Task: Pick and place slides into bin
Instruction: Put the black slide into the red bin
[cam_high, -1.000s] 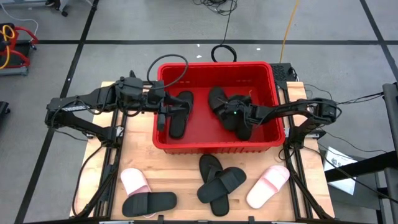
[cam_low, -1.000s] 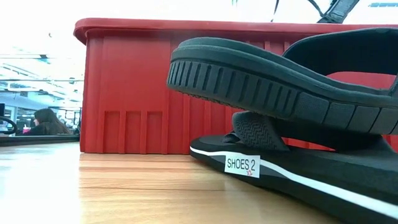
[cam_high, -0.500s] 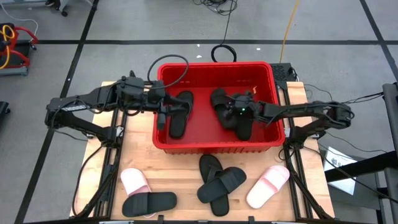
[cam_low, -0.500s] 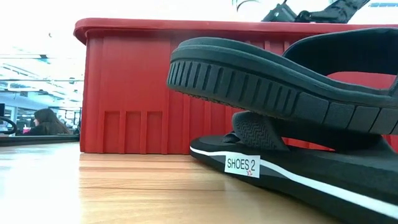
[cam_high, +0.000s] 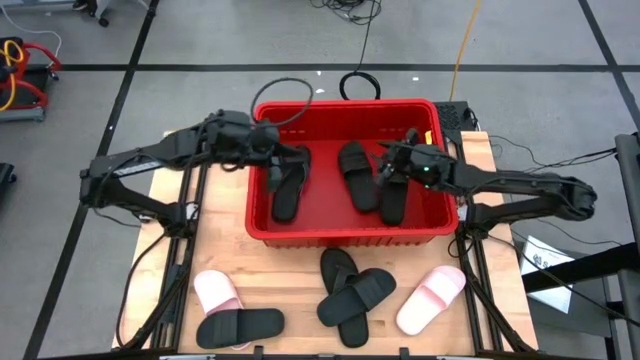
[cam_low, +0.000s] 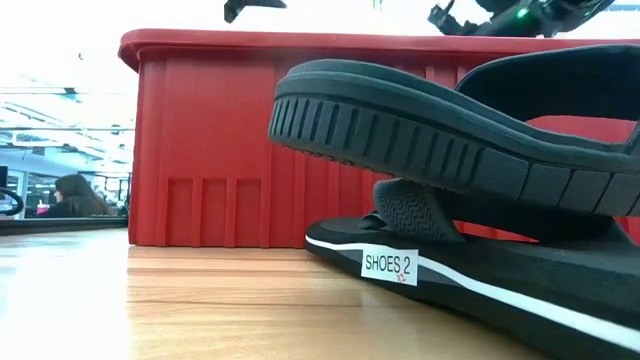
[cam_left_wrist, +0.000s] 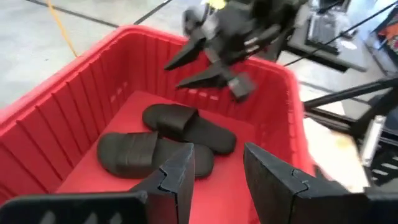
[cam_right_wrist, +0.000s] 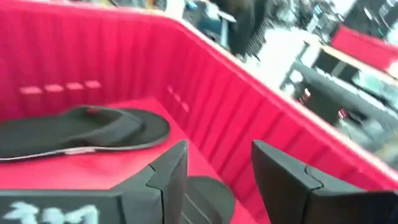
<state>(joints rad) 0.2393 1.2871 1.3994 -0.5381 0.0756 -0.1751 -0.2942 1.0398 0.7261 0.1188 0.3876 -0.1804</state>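
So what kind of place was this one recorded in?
Most likely a robotics lab or open workshop floor rather than a home. The wooden table stands on a grey floor marked with black tape lines, cables trail across it, and the low view shows a person seated at a desk in the room beyond.

I'm looking at a robotics lab or test hall here, not a home. A grey concrete floor (cam_high: 200, 40) marked with dark tape lines (cam_high: 330, 67) runs all around my wooden surface (cam_high: 290, 270). Loose cables (cam_high: 358, 82) and a yellow cord (cam_high: 462, 45) trail across it. Across the room a person (cam_low: 75, 195) sits at a desk, and one sandal carries a label (cam_low: 388, 265) reading "SHOES 2".
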